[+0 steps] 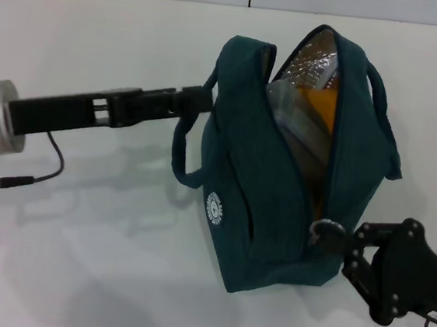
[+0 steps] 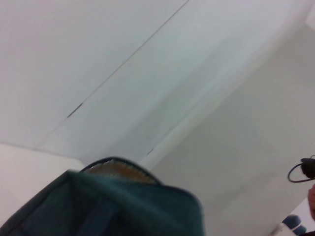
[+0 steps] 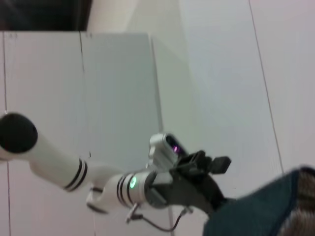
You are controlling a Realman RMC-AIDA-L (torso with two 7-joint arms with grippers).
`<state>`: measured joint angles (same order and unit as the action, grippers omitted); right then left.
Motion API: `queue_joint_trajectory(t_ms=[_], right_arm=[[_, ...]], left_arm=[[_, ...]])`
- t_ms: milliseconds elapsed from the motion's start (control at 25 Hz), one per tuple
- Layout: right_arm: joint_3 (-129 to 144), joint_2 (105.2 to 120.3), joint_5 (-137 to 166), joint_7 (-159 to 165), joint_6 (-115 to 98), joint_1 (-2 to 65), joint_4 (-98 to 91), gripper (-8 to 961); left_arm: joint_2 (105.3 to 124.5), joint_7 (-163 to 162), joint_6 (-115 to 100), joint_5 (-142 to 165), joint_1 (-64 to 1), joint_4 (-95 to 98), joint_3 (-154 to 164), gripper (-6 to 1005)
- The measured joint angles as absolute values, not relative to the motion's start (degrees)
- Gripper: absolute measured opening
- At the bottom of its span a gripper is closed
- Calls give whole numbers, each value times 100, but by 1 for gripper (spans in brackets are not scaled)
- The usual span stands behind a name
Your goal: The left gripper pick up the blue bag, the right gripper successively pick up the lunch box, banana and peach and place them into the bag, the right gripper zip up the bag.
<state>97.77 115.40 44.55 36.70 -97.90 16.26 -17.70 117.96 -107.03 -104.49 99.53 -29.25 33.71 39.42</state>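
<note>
Right pincer [image 1: 343, 237] at blue bag [image 1: 278, 193] zipper ring [image 1: 325, 231]

The place looks like a robotics lab or test booth, with a bare white table [image 1: 76, 258] as the only work surface, plain white panel walls [image 3: 118, 98] with thin seams closing it in, and a white-jointed robot arm [image 3: 74, 169] reaching across.
</note>
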Motion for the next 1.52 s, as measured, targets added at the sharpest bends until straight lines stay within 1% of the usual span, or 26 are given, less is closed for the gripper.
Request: queue_joint_trajectory(t_ms=[120, 240, 320, 520, 680, 1040, 1160, 1520], right_arm=[[9773, 11540, 4279, 3571, -9932, 1630, -1770, 32], [9759, 11546, 4057, 3511, -10060, 1698, -1782, 33], [9751, 11557, 3959, 3495, -10082, 1762, -1839, 34], [9730, 11576, 3700, 3525, -9997, 1917, -2132, 37], [9743, 11577, 3586, 3580, -9848, 2214, -2187, 39], [9756, 11607, 3243, 3620, -9513, 2612, -2212, 43], [9763, 11622, 3202, 3696, -9381, 2902, -2196, 45], [9810, 11621, 3196, 3772, -8696, 3565, -2217, 50]], left_arm=[[11768, -10383, -10679, 9668, -2809, 3374, 3941, 667], [11764, -10001, -10877, 9491, -2676, 3377, 3949, 789], [11771, -9843, -10932, 9487, -2623, 3374, 3963, 787], [11873, -9353, -11063, 9484, -2432, 3341, 3982, 784], [11930, -8988, -11110, 9471, -2224, 3328, 3966, 783], [11939, -8266, -11356, 9465, -1949, 2952, 3974, 782], [11949, -7981, -11380, 9468, -1833, 2890, 3977, 781], [11964, -6834, -10929, 9289, -1808, 2187, 3928, 780]])
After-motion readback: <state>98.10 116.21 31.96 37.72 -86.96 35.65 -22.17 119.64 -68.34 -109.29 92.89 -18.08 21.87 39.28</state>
